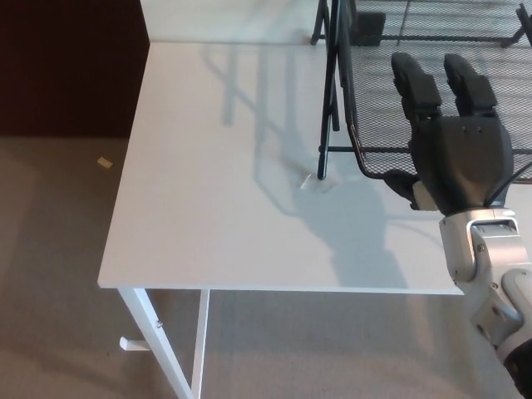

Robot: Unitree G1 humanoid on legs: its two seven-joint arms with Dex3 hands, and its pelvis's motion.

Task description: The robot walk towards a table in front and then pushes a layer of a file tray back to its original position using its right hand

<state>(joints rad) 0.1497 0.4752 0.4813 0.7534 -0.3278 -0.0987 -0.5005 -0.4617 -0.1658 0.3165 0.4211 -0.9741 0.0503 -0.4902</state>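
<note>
Head view: no brand, label or legible writing can be made out on any item.

Right hand (455,141), black, enters from the lower right on a grey-white forearm. Its two thick fingers (416,79) are extended straight and side by side, lying over the mesh of the pulled-out tray layer (378,100); the thumb sits low at the front rim of that layer. Fingers are apart from the thumb and clamp nothing; the palm appears pressed against the front wire edge, though actual contact cannot be confirmed from this angle.

The file tray is a black wire-mesh unit on the right side of the white table (216,166), towards the far right corner. Its upright frame post (326,91) stands on the tabletop, foot near the table's middle. The extended layer projects forward of the frame, its front rim short of the table's near edge. A further mesh level (449,21) shows at the far edge.

A small pale scrap (314,184) lies on the tabletop just beside the post foot. Carpeted floor (50,291) lies below; a small tan fragment (105,163) rests on it, left of the table.

Left hand does not show
</note>
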